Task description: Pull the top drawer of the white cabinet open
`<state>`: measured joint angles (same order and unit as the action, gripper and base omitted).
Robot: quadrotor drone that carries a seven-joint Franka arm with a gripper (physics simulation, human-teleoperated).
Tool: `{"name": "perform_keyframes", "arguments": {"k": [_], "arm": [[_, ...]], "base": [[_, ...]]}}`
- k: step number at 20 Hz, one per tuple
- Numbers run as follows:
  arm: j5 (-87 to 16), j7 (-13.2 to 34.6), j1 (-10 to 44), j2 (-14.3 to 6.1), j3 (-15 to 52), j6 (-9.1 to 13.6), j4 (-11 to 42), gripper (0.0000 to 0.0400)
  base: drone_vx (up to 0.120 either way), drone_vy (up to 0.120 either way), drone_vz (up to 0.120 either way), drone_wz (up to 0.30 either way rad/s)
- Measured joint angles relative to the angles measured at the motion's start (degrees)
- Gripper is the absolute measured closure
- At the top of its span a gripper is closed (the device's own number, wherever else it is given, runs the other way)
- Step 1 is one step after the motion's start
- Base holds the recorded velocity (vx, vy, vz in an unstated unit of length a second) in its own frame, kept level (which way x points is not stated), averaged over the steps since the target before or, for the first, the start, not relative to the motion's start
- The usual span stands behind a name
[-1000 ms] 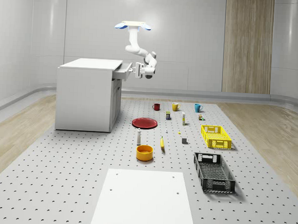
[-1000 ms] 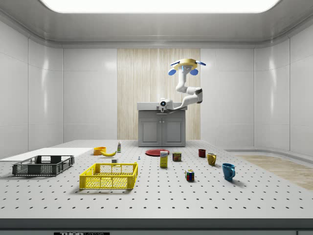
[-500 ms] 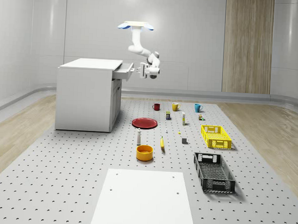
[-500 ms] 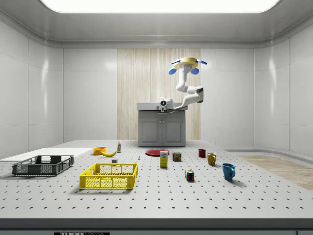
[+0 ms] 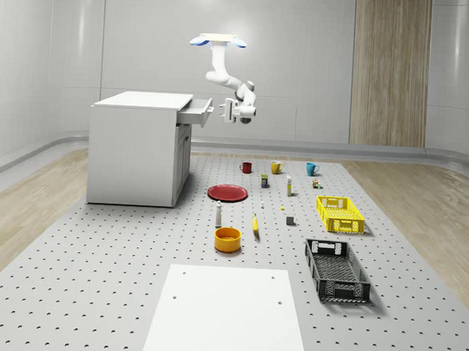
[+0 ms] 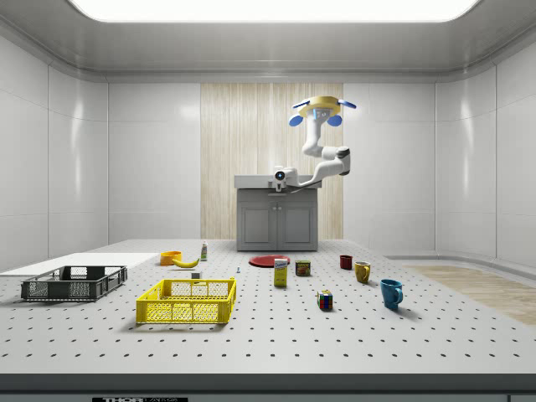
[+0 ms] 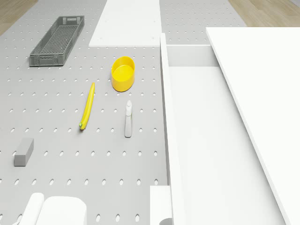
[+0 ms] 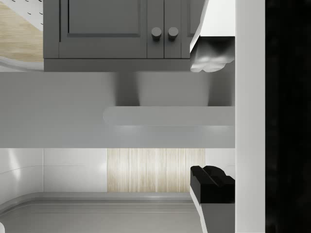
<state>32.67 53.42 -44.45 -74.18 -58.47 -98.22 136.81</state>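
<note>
drawer (image 5: 195, 112) handle (image 8: 165, 116) sits between the parted fingers (image 8: 210, 55).

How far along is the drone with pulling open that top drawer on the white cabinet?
Partly done. The top drawer already juts out of the white cabinet, and the drone view looks down into its open tray. In hand: the drone hovers beside the cabinet, with the gripper at the drawer front, the handle bar lying between its fingers. Left: drawing it out fully, if more travel remains, and letting go.
</note>
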Motion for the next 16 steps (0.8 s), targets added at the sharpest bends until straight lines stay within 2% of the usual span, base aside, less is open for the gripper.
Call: {"name": "perform_keyframes", "arguments": {"k": [16], "arm": [[-0.1,0.1,-0.1,-0.2,0.0,-0.1,0.0,0.0089]], "base": [[0.000,0.000,0.000,0.000]]}}
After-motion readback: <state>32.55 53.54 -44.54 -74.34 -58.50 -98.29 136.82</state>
